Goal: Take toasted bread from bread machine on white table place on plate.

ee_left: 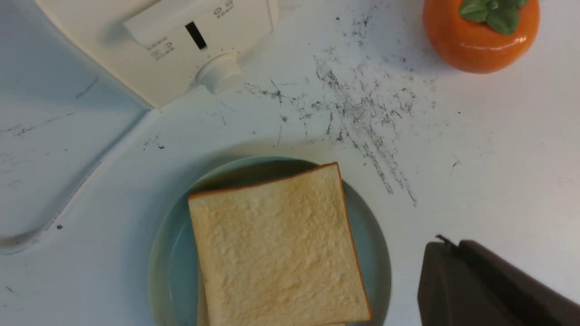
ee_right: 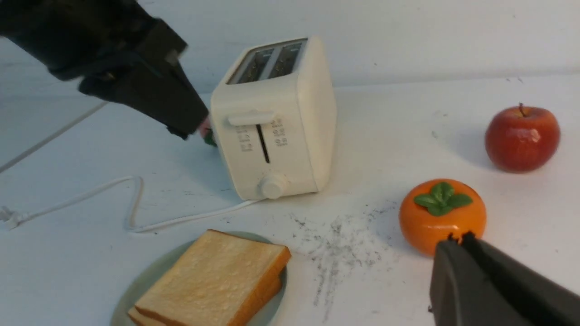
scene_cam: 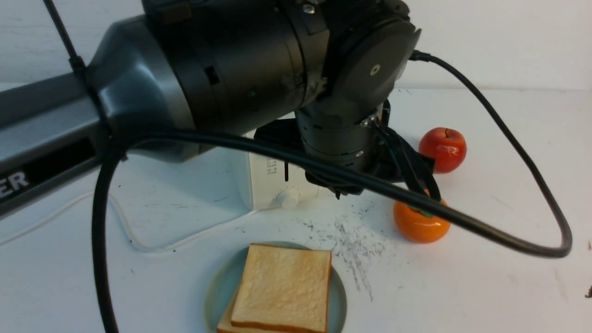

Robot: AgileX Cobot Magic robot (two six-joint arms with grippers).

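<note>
Left arm (scene_cam: 152, 88) looms nearest. Toast (scene_cam: 282, 286), two square slices stacked flat and askew on plate (scene_cam: 216, 291), lies apart from left gripper (ee_left: 448, 246) and right gripper (ee_right: 457, 242), both closed, empty.

You see a brightly, evenly lit white table (scene_cam: 485, 277). Light seems to come from above and from the robot's right, so soft, faint shadows fall leftward from the toaster (ee_right: 276, 136) and the red apple (ee_right: 522, 138). A thin darker shadow lies on the plate (ee_left: 367, 240) along the far edge of the top bread slice (ee_left: 276, 253). Small white glare spots shine on the apple and the orange persimmon (ee_left: 480, 45). In the front view the left arm (scene_cam: 208, 69) looms near the lens, dark and slightly soft. In the right wrist view the left gripper (ee_right: 190, 127) is blurred, and the right gripper (ee_right: 457, 240) sits out of focus.
</note>
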